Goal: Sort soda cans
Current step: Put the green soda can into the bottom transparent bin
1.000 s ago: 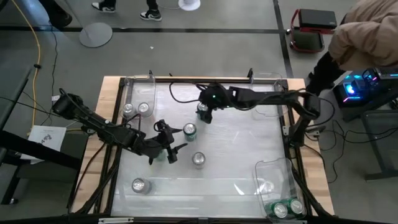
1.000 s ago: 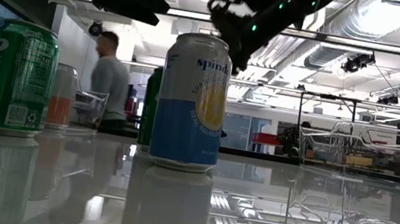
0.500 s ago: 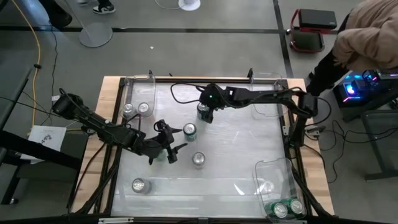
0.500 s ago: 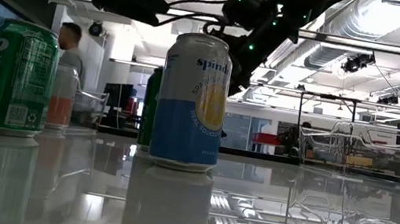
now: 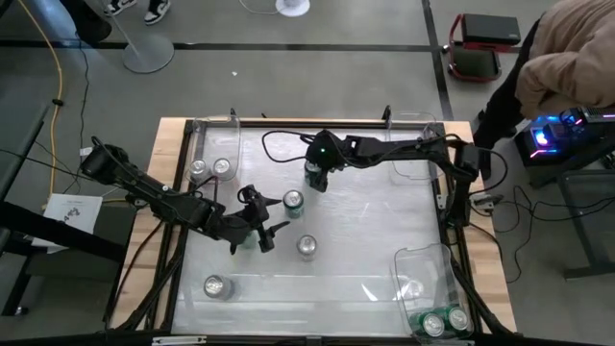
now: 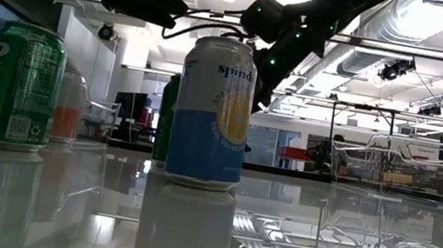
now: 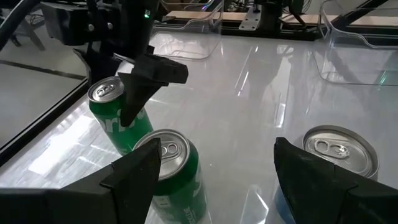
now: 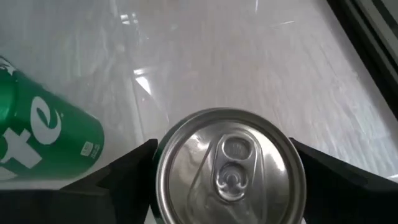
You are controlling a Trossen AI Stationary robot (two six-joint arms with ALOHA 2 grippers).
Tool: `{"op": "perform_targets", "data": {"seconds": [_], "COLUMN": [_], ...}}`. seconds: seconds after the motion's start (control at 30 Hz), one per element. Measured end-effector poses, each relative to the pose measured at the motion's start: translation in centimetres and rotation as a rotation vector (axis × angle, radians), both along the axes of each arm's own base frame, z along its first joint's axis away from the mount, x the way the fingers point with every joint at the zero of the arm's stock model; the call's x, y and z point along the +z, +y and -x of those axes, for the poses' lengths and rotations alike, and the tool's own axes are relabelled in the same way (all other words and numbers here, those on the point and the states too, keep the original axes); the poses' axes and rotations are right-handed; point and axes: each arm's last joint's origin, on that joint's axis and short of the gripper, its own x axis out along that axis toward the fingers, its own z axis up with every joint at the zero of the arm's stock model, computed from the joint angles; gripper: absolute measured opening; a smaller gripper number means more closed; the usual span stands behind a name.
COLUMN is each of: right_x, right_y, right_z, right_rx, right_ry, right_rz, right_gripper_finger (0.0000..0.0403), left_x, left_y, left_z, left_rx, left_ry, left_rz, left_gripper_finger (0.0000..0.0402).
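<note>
The green soda can (image 5: 315, 174) near the table's far middle stands upright directly under the right gripper (image 5: 318, 173). In the right wrist view its silver top (image 8: 231, 167) fills the gap between the 2 dark fingers (image 8: 124, 169), which sit apart, 1 on each side of the can; whether the pads touch the can wall can't be made out, prob. not clamped. Just beside that gripper, toward the table's middle, a 2nd green can (image 5: 293, 203) stands upright, seen in the right wrist view as a green body with white lettering (image 8: 43, 134).

The left gripper (image 5: 261, 226) hangs w/ fingers spread wide, the 2nd green can just ahead of its tips and a blue-and-yellow can (image 5: 307, 246) just to its near side. The left wrist view shows these 3: 2 green cans (image 7: 175, 168) close together and a silver-topped can (image 7: 339, 152) apart from them, the right gripper (image 7: 134, 93) straddling the farther green one.

Further out from the left gripper: 2 cans (image 5: 209, 169) inside a clear bin (image 5: 213, 127) at the far-left corner, 1 can (image 5: 213, 285) alone near the front-left edge, and 2 green cans (image 5: 440, 323) in the clear bin (image 5: 415, 261) at the front-right corner.
</note>
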Motion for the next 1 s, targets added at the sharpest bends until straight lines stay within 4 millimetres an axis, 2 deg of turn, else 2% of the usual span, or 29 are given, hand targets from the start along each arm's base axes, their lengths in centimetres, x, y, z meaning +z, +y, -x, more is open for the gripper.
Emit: {"op": "perform_targets", "data": {"seconds": [0.1,0.17,0.27,0.43,0.53,0.6,0.7,0.8,0.87,1.0], "right_x": [0.7,1.9,5.5,11.2,14.6,16.1,16.6,16.2,15.2,12.9], "right_y": [0.4,0.9,2.4,6.6,9.7,11.9,15.1,17.7,19.2,22.6], "right_z": [0.8,1.5,3.3,8.9,13.5,16.5,20.8,24.3,25.7,26.9], "right_rx": [-0.029,-0.029,-0.022,0.028,0.002,-0.032,-0.065,-0.089,-0.084,-0.070], "right_ry": [0.055,0.056,0.027,0.061,0.020,-0.017,-0.061,-0.089,-0.075,0.013], "right_rz": [0.032,0.043,0.077,0.070,0.029,-0.016,-0.120,-0.259,-0.341,-0.433], "right_gripper_finger": [0.0287,0.0287,0.0287,0.0287,0.0287,0.0287,0.0287,0.0287,0.0287,0.0287], "left_x": [0.0,0.0,-0.1,-0.1,-0.1,-0.1,0.0,0.0,0.0,0.0], "left_y": [0.0,0.0,0.0,0.0,0.0,0.0,0.0,0.0,0.0,0.0], "left_z": [0.0,0.0,0.0,0.0,0.0,0.0,0.0,0.0,0.0,0.0], "left_rx": [-0.002,-0.003,-0.003,0.001,0.002,0.002,0.005,0.005,0.004,0.004], "left_ry": [0.002,0.003,0.009,0.007,0.006,0.005,0.004,0.005,0.006,0.004], "left_rz": [-0.002,-0.001,-0.004,-0.002,-0.002,-0.002,-0.003,-0.006,-0.007,-0.007], "left_gripper_finger": [0.0287,0.0287,0.0287,0.0287,0.0287,0.0287,0.0287,0.0287,0.0287,0.0287]}}
